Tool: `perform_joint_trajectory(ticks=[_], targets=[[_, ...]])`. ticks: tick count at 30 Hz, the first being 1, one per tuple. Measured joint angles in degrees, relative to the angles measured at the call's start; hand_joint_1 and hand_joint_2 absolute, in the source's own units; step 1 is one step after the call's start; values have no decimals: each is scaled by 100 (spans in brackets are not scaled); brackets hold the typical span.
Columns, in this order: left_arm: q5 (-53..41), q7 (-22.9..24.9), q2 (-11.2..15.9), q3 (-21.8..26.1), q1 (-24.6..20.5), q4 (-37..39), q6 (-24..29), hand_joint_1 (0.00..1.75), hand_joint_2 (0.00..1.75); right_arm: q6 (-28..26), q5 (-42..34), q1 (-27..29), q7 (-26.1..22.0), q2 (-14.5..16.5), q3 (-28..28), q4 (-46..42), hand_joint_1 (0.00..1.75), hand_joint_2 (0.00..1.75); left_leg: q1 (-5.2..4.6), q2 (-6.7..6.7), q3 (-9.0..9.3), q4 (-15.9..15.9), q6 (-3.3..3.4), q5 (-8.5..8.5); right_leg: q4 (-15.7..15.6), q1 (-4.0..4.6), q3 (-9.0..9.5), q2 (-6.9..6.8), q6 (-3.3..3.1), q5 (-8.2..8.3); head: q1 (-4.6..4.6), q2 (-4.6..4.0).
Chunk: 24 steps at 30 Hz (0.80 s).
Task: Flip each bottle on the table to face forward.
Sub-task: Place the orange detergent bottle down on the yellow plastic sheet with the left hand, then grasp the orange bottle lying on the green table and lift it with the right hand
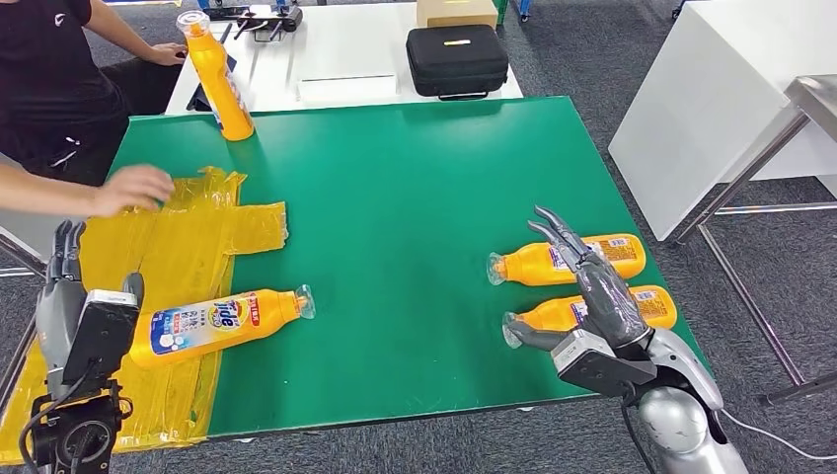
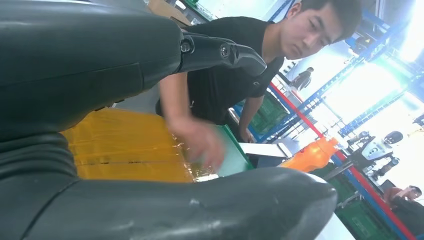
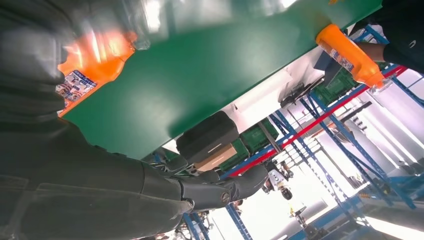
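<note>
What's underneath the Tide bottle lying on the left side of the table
The Tide bottle lies on a crinkled yellow plastic sheet spread over the green table. The bottle covers its own underside.

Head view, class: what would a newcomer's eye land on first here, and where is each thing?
Orange bottles on the green table: one stands upright at the far left corner, one lies label-up on the yellow plastic sheet at the near left, and two lie side by side at the near right. The right hand hovers over that pair, fingers apart.

Table (image 1: 415, 197) middle open; person's hand (image 1: 133, 188) over plastic sheet (image 1: 188, 247).
</note>
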Motion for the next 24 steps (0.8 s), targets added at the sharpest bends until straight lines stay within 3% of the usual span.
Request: perform_joint_trajectory(ticks=[3,6,9,14,18,24], targets=[[303,-148,14,11,31,-52,150,0,0,-41,-3,88,-92,-44,-60,-52,0,175,0,-2,0,0,0,0,0,0,-1,-1,1,-1,0,0],[1374,-595,65,119,201,-342,431,0,0,-59,116,583,-237,-287,-344,-277,0,175,-2,-7,-1,1,5,-8,-1,-3,1,-8,6,-9,1,0],[2395,-1051,144,409,498,-757,508,0,0,199,628,1340,-295,-523,-987,-591,0,175,-7,-9,-1,1,8,-29,-2,-6,2,-11,13,-24,-1,0],[2953,-1373,234,812,896,-1109,376,0,0,895,1225,2513,-281,-653,-2140,-1087,0,175,-12,-9,7,1,16,-51,-4,-9,7,-12,11,-51,-1,0],[3251,-1495,290,1037,1124,-1190,411,0,0,1253,926,3307,-218,-1082,-3059,-1300,0,175,-16,3,11,0,13,-61,-3,-12,11,-2,10,-51,0,0],[3482,-1537,308,1309,1449,-1399,449,0,0,1837,83,3661,-112,-1909,-4103,-1233,0,175,-35,36,46,0,30,-73,-4,-26,29,20,11,-51,-2,0]])
